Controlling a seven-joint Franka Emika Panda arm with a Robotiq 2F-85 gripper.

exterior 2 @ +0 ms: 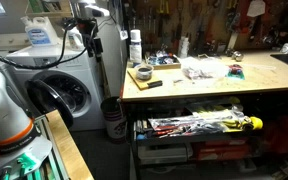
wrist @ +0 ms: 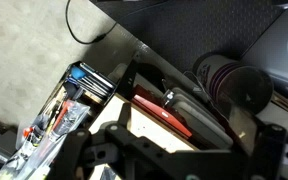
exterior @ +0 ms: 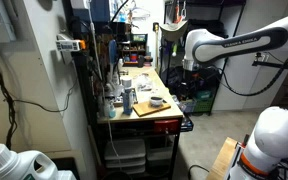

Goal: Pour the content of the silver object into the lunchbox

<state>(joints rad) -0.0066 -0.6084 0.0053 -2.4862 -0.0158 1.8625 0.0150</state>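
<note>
We see the small round shiny grey metal bowl (exterior 2: 143, 73) sitting near one end of the wooden counter (exterior 2: 214, 88), apart from the white arm (exterior: 234, 45), and the dark claw (wrist: 119, 150) is fully open.

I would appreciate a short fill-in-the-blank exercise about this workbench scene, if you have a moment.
The small round silver metal bowl stands on the ___ workbench top. The white front-loading machine beside the bench is a ___ machine. The tall bottle behind the bowl is ___ in colour.
Missing words: wooden; washing; white.
</note>
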